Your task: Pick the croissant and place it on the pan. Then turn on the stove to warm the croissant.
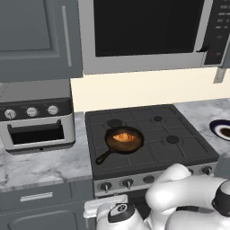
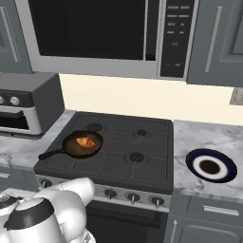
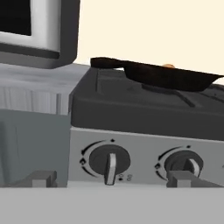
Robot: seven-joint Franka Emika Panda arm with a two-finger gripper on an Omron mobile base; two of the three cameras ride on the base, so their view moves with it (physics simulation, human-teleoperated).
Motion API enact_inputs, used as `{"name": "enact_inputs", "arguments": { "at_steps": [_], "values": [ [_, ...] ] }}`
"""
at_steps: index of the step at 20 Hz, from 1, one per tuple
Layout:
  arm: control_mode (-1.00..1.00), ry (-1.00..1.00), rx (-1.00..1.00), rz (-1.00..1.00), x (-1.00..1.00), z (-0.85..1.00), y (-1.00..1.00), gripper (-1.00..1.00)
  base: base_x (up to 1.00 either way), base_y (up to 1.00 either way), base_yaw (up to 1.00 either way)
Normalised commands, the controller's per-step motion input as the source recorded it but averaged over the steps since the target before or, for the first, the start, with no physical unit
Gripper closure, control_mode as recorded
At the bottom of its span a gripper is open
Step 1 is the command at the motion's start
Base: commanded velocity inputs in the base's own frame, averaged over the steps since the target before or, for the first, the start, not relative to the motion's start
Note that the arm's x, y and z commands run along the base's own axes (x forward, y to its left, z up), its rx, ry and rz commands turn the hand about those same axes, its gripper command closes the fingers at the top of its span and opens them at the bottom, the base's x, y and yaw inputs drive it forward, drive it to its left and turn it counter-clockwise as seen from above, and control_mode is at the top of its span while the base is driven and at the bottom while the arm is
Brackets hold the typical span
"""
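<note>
The croissant (image 1: 123,137) (image 2: 85,142) lies inside the pan (image 1: 110,143) (image 2: 71,148), which sits on the front left burner of the stove (image 1: 175,134) (image 2: 137,142). In the hand view, the pan (image 3: 170,76) is seen side-on above the stove's silver front panel (image 3: 144,144), with a sliver of croissant (image 3: 167,66) over its rim. My gripper (image 3: 114,179) is open, low in front of that panel, and holds nothing. The leftmost knob (image 3: 109,161) sits just above the gap between the tips. A second knob (image 3: 183,164) is by the right fingertip (image 3: 188,178).
A silver toaster oven (image 1: 36,121) (image 2: 23,104) stands on the marble counter left of the stove. A microwave (image 1: 148,31) hangs above. A dark plate with a white ring inside its rim (image 1: 222,130) (image 2: 210,166) rests on the right counter. Drawer fronts lie below the counters.
</note>
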Motion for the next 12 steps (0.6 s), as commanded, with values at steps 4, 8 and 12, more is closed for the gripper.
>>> {"name": "enact_inputs", "arguments": {
  "at_steps": [4,8,12],
  "values": [
    [-1.0,-0.05,0.0,-0.05,0.0,-0.01,0.0,-1.0,0.0,0.0,0.0],
    [-1.0,-0.06,0.0,-0.05,0.0,0.0,0.0,-1.0,0.0,0.0,0.0],
    [-1.0,-0.05,0.0,-0.04,0.0,0.0,0.0,-1.0,0.0,0.0,0.0]
  ]
}}
